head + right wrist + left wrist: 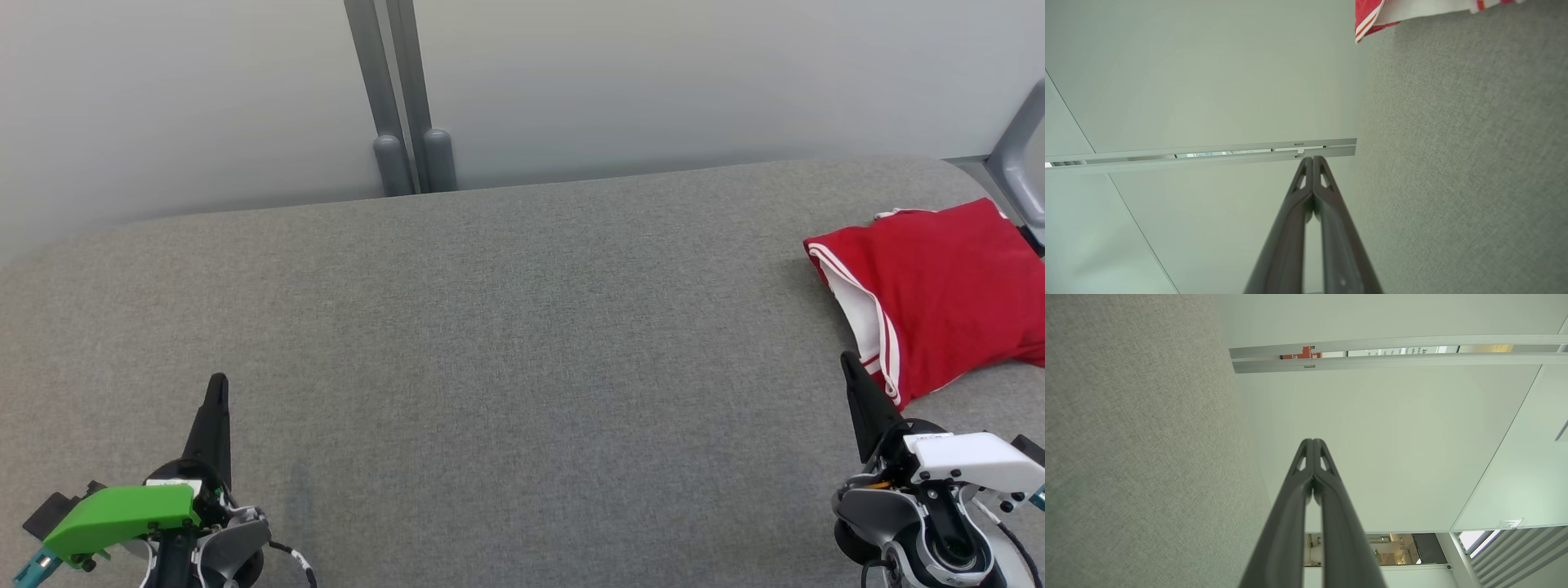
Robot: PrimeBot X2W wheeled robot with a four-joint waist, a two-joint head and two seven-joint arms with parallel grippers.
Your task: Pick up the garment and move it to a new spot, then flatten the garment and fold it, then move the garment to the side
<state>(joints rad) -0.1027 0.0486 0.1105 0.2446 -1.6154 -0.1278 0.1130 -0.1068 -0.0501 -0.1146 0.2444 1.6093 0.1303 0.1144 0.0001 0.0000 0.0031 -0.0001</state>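
Note:
A folded red garment (947, 294) with white stripes along its edge lies at the far right of the grey fabric surface (506, 343); its striped edge (1372, 20) also peeks into the top of the right wrist view. My right gripper (849, 363) rests at the lower right, shut and empty, its tips just short of the garment's near corner. Over at the lower left, well away from the garment, my left gripper (217, 385) is shut with nothing in it. Both wrist views show the fingertips (1312, 442) (1312, 159) pressed together.
Two grey posts (412, 155) stand behind the surface's far edge against a pale wall. A grey frame piece (1016, 155) rises at the far right, beside the garment. The surface's curved far edge runs across the head view.

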